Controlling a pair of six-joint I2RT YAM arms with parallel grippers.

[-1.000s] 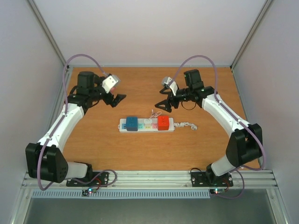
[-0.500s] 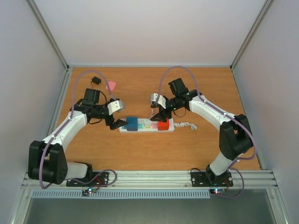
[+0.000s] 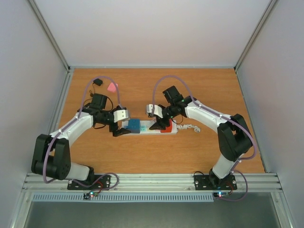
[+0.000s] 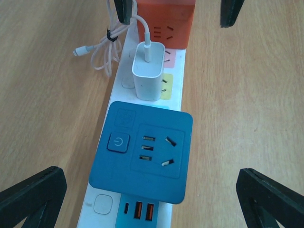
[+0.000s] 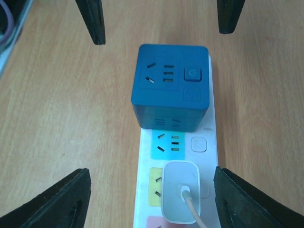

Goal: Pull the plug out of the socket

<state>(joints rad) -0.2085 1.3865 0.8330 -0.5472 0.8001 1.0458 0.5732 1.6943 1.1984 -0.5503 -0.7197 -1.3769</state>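
Approach phase, folks, with nothing gripped yet. Socket [image 3: 145,127] lies flat in the middle of the bench [image 3: 199,156], long side parallel to the near edge, its curly cord [image 3: 192,127] trailing toward the right edge. Left pincer [image 4: 151,175] hangs over the strip's left end, fingers spread wide on either side of it. The blue cube adapter [image 4: 142,154] sits between them and they touch nothing. Right pincer [image 5: 152,173] hangs over the other half, fingers less wide apart, and look where it's aimed: the white charger plug [image 5: 180,190] sits squarely between them. An orange cube adapter [image 4: 166,19] fills the right end nearby, and the charger's thin cable [image 4: 102,47] lies coiled beside the strip on the far-edge side.

My read is that the white charger is the plug to go. The two cubes are plugged in as well, though, so I can't be certain. The next move calls for the right pincer to drop, close on the charger's sides without snagging the orange cube, and pull straight up. The left needs to pin the strip down so it doesn't ride up too.
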